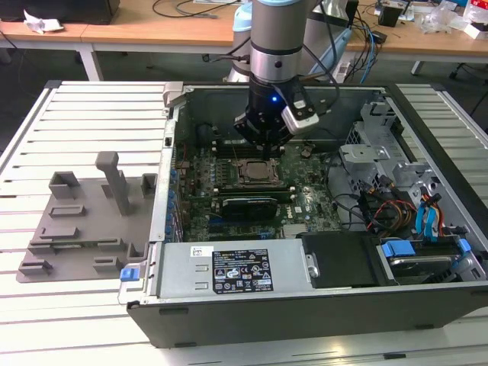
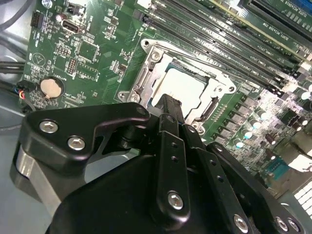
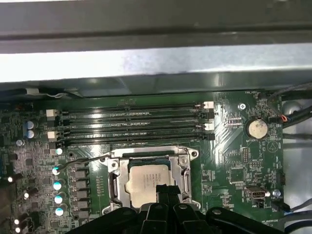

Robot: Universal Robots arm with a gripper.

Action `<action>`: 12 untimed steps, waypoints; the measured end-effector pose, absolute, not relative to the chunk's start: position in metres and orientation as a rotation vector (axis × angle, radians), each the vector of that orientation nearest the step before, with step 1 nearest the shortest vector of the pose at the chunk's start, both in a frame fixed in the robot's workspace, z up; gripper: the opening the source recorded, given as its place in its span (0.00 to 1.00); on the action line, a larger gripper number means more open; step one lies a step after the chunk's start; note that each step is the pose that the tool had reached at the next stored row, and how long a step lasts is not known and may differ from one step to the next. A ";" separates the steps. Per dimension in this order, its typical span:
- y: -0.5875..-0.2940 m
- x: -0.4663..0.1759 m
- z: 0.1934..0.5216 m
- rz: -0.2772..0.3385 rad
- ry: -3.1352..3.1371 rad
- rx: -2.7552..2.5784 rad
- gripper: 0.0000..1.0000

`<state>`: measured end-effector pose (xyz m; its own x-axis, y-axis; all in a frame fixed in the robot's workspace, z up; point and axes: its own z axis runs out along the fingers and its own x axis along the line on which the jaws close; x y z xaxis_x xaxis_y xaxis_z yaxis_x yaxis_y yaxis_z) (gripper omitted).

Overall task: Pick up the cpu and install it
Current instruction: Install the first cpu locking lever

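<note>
The cpu (image 3: 145, 181) sits in the socket frame (image 3: 115, 166) just beneath the gripper (image 3: 165, 191); memory slots (image 3: 131, 124) lie beside that frame, the fixture tray (image 1: 84, 221) well off to the exterior view's left

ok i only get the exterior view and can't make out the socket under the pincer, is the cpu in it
observer: yes, in the first wrist view the cpu lies flat inside the socket's metal frame, silver top up
operator: and where's the pincer on it
observer: in the second wrist view the pincer tip is over one edge of the cpu, off its middle; contact i cannot tell
</note>
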<state>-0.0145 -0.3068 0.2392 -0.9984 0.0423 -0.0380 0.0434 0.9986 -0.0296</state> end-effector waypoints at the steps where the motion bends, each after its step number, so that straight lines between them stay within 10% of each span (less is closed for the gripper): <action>1: -0.307 -0.014 0.239 -0.047 3.103 0.055 0.11; 12: -0.307 -0.014 0.239 -0.043 3.099 -0.140 0.11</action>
